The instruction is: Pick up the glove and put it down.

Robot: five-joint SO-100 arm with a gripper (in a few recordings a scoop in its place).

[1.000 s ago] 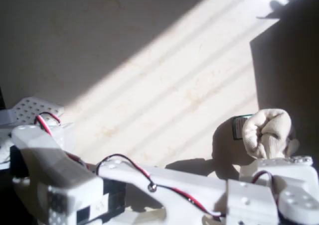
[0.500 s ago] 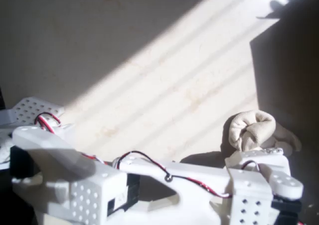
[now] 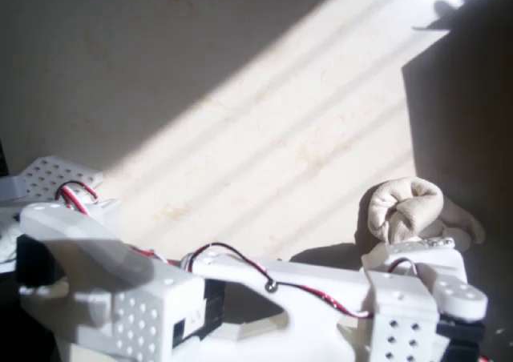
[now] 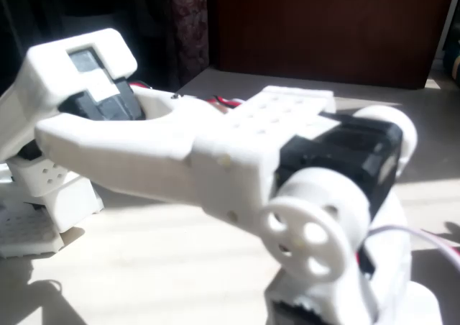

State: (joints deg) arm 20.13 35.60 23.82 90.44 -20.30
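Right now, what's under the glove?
In the overhead view the glove lies bunched on the pale table, its near edge covered by the arm's white wrist. Whatever sits beneath the fabric is hidden.

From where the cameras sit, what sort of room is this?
Probably a home or hobby desk by a window: slatted sunlight crosses the pale tabletop, where a white robot arm works beside a knitted glove.

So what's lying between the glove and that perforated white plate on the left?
In the overhead view, bare sunlit table lies between the glove and the perforated plate; the arm's white link crosses just below that line.
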